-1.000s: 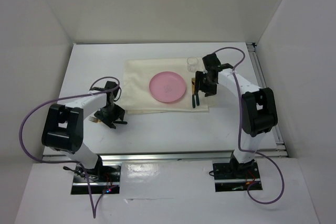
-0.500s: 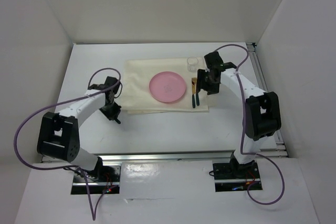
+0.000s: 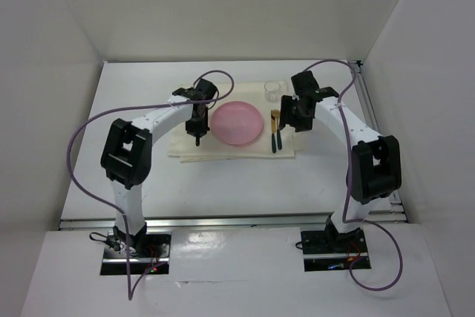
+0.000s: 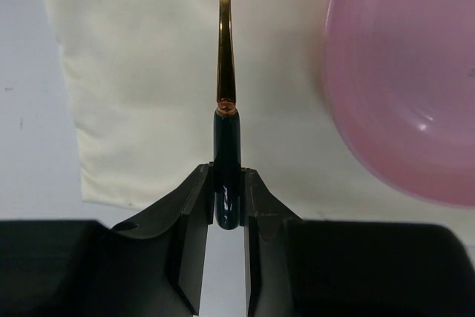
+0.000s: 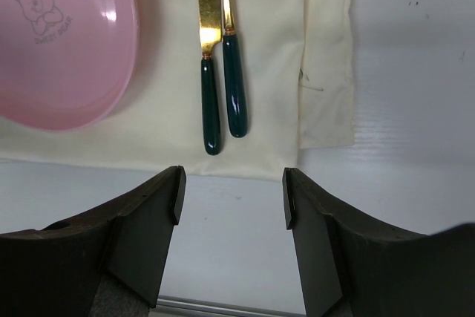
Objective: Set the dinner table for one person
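I hold the left claw clamped on the utensil at its green handle end, over the mat on the surface, beside the plate; likely stiff, light, slippery; right claw gapes empty

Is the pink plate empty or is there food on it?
Empty. From above the pink plate is bare, and the right wrist view shows only a printed little bear on it.

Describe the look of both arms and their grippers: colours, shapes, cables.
The left arm and right arm have white tubular links with chunky black joint housings. A purple cable loops loosely along each. The left gripper and right gripper are matte black, with two flat, angular fingers each.
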You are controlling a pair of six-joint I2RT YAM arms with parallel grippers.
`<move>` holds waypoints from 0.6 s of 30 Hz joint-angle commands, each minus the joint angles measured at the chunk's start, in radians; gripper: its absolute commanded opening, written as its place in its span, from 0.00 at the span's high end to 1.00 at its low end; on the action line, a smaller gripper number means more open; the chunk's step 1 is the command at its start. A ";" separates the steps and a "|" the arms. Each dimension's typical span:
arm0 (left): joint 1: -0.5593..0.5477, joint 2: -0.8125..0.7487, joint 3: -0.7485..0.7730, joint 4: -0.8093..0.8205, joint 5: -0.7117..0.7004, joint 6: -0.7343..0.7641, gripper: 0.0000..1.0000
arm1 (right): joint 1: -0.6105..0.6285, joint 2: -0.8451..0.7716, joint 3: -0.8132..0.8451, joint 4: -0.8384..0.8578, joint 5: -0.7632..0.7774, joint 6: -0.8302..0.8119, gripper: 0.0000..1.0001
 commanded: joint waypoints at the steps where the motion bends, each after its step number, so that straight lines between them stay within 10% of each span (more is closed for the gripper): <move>1: 0.011 0.067 0.080 -0.074 -0.002 0.030 1.00 | -0.007 -0.069 0.043 -0.026 0.027 -0.012 0.33; 9: 0.020 0.187 0.174 -0.099 0.015 0.019 1.00 | -0.016 -0.089 0.032 -0.035 0.036 -0.012 0.32; 18: 0.020 0.139 0.133 -0.076 0.007 -0.039 0.43 | -0.016 -0.098 0.032 -0.062 0.071 -0.003 0.17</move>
